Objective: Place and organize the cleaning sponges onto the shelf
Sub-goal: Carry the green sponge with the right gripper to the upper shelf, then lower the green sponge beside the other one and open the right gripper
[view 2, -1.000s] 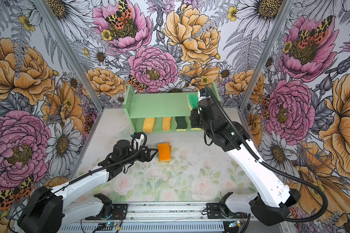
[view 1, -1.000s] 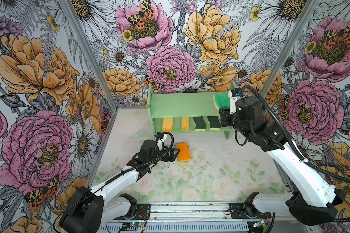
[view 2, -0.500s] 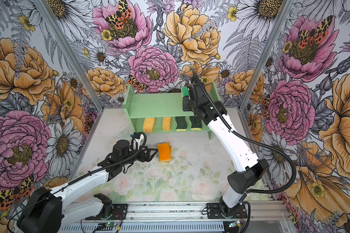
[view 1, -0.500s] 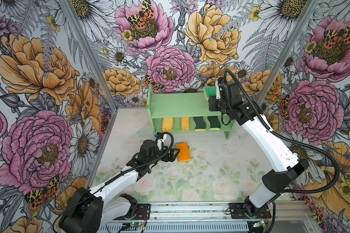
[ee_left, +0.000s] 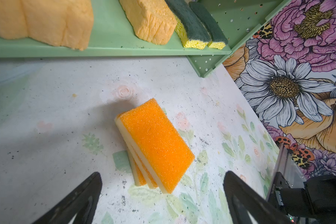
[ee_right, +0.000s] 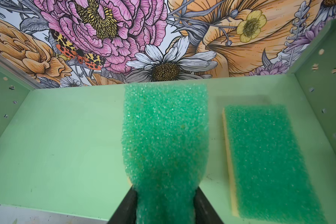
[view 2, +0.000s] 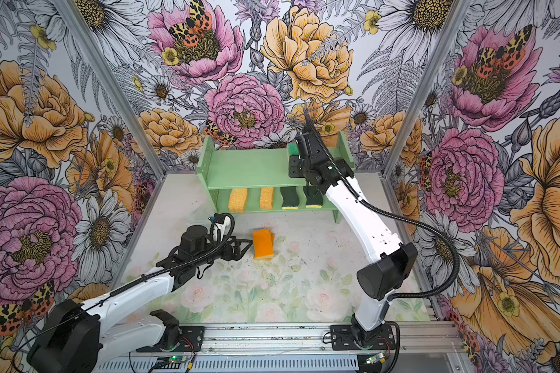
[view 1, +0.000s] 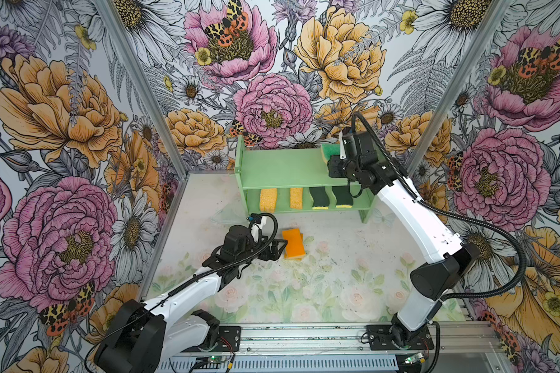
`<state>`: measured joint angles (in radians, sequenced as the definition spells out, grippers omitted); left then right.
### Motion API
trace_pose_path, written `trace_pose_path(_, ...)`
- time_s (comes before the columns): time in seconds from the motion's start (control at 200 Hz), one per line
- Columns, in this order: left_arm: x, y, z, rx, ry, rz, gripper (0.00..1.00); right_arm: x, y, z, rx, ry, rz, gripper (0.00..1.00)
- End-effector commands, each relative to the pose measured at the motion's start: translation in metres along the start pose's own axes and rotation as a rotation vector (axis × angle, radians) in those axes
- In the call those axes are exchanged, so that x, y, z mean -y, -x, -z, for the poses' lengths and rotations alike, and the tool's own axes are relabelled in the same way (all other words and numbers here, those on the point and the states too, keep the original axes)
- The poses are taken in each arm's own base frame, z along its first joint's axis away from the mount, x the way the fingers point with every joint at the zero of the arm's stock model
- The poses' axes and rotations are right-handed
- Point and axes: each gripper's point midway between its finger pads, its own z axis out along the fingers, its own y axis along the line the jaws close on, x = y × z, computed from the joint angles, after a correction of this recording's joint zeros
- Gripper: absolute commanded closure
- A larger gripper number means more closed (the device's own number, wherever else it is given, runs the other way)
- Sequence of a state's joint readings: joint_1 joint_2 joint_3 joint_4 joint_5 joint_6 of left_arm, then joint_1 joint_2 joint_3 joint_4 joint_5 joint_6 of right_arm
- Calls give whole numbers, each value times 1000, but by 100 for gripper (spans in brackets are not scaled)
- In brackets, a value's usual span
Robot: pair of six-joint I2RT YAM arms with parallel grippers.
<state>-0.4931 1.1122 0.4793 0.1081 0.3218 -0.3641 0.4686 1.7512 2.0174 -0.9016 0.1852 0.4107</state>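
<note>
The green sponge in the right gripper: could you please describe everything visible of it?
The green sponge has a coarse green scouring top and a sliver of yellow foam beneath. The right gripper pinches its near end, squeezing it narrow. It is held flat over the top tier of the shelf, apart from a second green sponge; whether it touches the tier is unclear.

Shelf (ee_right: pixel 66 145): smooth matt paint, minor scuffs. Green-topped sponge (ee_right: pixel 165 135): coarse, glinting scouring layer. Orange-topped sponges (ee_left: pixel 155 141): grainy top, smooth pale foam below. Porous yellow sponges (ee_left: pixel 149 21): open-pored, matt. Tabletop (ee_left: pixel 47 116): matt print, dark specks.
</note>
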Motion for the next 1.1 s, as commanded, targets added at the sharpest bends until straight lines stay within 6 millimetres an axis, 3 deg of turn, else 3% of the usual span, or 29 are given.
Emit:
trace_pose_path(0.0, 0, 3, 2, 21, -3, -19, 1, 1, 6, -6, 7, 1, -26, 57)
trace_pose_path(1.096, -1, 3, 0, 19, -4, -16, 1, 25, -8, -38, -40, -93, -59, 51)
